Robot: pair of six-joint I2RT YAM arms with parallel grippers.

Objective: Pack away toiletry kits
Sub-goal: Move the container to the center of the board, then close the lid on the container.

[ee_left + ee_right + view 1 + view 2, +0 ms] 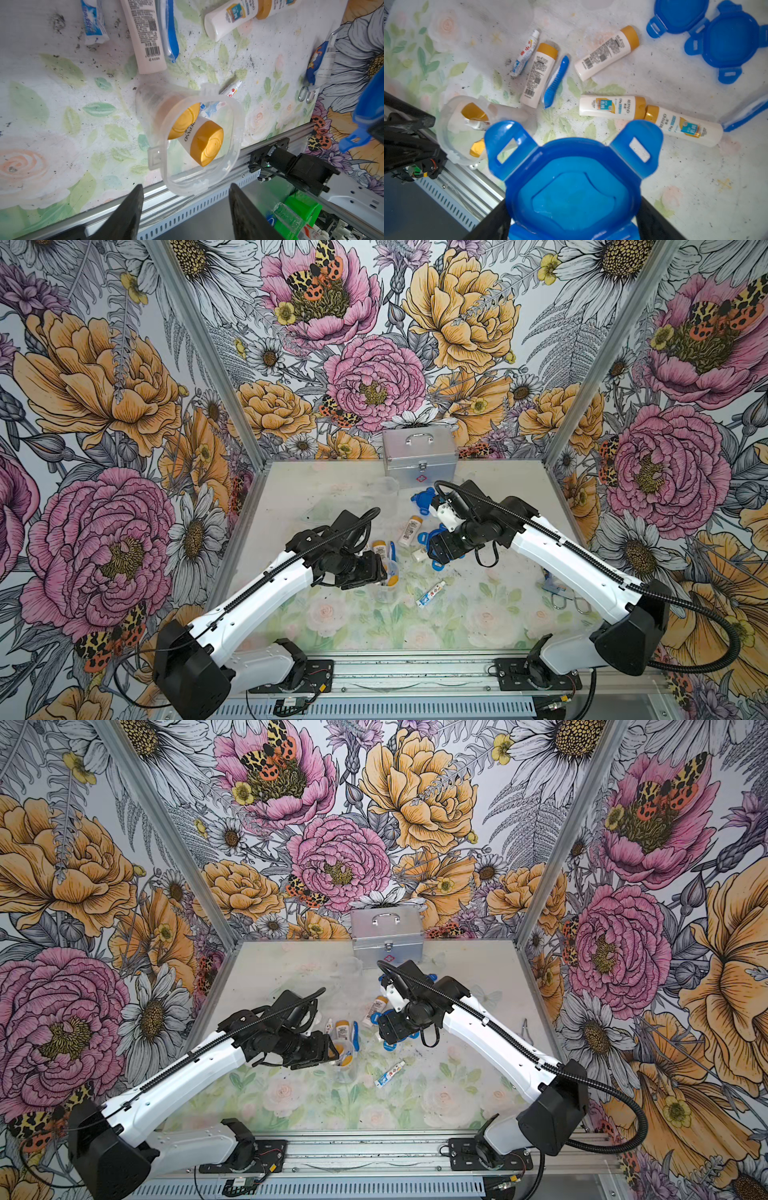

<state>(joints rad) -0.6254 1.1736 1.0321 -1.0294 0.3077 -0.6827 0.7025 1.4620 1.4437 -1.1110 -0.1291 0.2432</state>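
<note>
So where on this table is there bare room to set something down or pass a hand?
Bare: the near strip between the small tube and the front rail, and the far corner between the silver case and the wall on the side of the right arm. Crowded: the middle around the clear cup, where bottles, a toothbrush and blue lids lie close.

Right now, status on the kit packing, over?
Left gripper open, empty, at cup mouth. Right gripper shut on lid. Two bottles in cup, no lid yet. Left gripper likely blocks lid's path; tube, toothbrush lie loose.
</note>
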